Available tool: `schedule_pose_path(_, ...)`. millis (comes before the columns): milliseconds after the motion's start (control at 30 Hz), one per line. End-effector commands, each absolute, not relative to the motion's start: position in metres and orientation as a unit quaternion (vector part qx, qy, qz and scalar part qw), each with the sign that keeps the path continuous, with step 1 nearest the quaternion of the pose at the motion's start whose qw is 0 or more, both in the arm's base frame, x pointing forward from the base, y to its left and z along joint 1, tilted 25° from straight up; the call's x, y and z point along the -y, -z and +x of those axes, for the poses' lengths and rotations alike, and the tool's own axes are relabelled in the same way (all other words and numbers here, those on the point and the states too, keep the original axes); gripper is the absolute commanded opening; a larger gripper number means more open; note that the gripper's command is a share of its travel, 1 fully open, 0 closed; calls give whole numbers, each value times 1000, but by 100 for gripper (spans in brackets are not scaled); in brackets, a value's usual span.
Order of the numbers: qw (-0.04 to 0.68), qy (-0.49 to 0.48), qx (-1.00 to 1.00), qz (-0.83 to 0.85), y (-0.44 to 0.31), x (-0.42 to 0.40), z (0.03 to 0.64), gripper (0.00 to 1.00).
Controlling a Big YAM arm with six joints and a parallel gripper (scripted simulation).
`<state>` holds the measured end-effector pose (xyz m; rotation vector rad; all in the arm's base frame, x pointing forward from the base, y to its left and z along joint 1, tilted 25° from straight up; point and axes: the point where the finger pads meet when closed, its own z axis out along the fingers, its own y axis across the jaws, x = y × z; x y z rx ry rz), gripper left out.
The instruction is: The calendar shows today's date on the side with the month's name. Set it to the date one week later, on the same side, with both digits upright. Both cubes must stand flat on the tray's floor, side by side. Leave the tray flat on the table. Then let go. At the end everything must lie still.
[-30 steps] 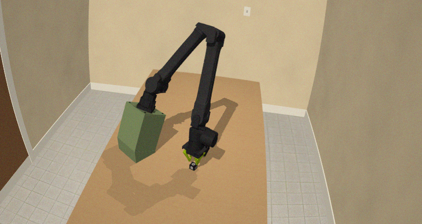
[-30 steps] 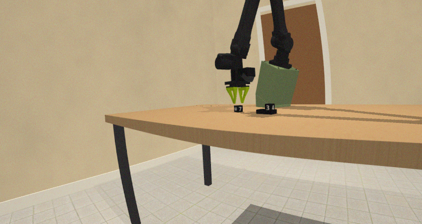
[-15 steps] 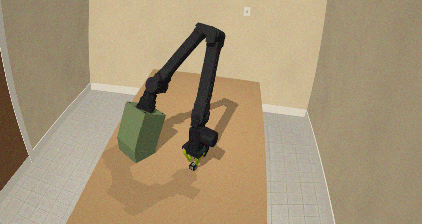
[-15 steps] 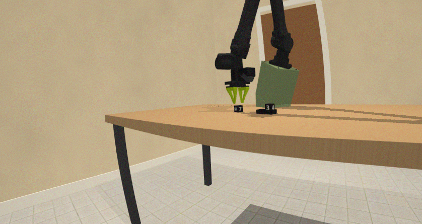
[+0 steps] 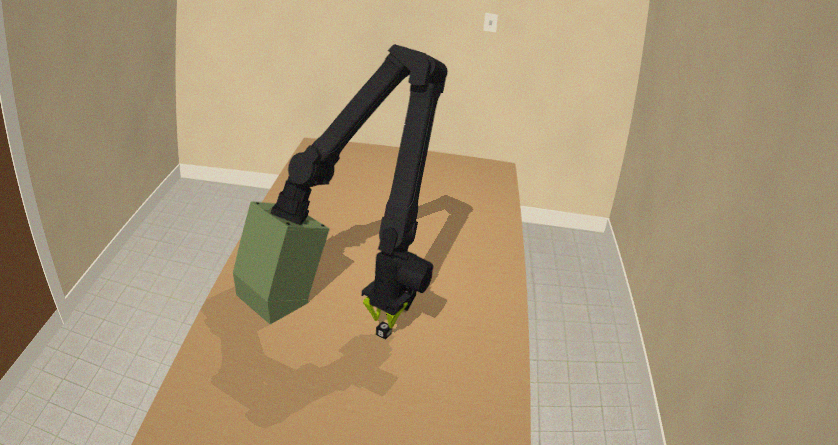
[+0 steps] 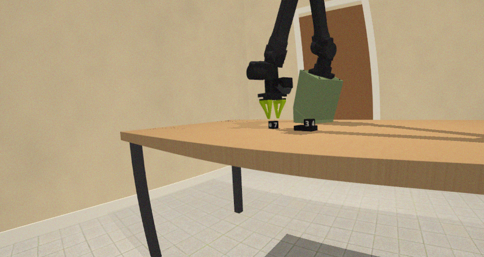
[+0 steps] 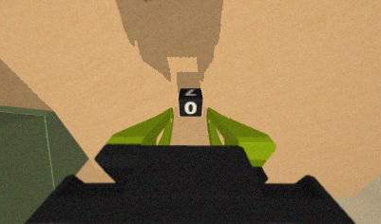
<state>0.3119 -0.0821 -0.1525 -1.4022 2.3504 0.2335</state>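
A small black cube (image 5: 383, 331) (image 6: 273, 124) (image 7: 190, 102) stands alone on the table top. It shows a 7 toward the exterior camera and a 0 in the wrist view. My gripper (image 5: 384, 321) (image 6: 272, 116) (image 7: 190, 111) hangs just above it, pointing down, with the green fingers partly apart and nothing between them. In the exterior view the fingertips end a little above the cube's top. The low black tray (image 6: 298, 128) lies flat on the table to the right, with the second cube (image 6: 308, 122) in it showing a 3. In the top view the arm hides the tray.
The green base block (image 5: 278, 266) (image 6: 316, 97) (image 7: 20, 157) of the arm stands on the table behind the tray. The wooden table (image 5: 457, 383) (image 6: 372, 143) reaches far to the right. Its near edge is in front of the cube.
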Motion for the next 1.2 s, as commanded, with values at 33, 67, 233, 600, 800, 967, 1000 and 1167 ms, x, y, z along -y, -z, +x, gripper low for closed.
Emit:
schedule_pose_path(33, 197, -82, -837, -503, 153, 81, 321, 44)
schedule_pose_path(67, 197, -82, -837, -503, 153, 81, 321, 44)
schedule_pose_path(233, 196, -83, -837, -503, 153, 81, 320, 44)
schedule_pose_path(600, 195, -85, -838, -503, 153, 80, 318, 44)
schedule_pose_path(800, 195, -85, -838, -503, 153, 80, 318, 44)
schedule_pose_path(967, 195, -85, -838, -503, 153, 80, 318, 44)
schedule_pose_path(1000, 195, -85, -838, -503, 153, 80, 318, 44)
schedule_pose_path(1167, 195, -85, -838, -503, 153, 80, 318, 44)
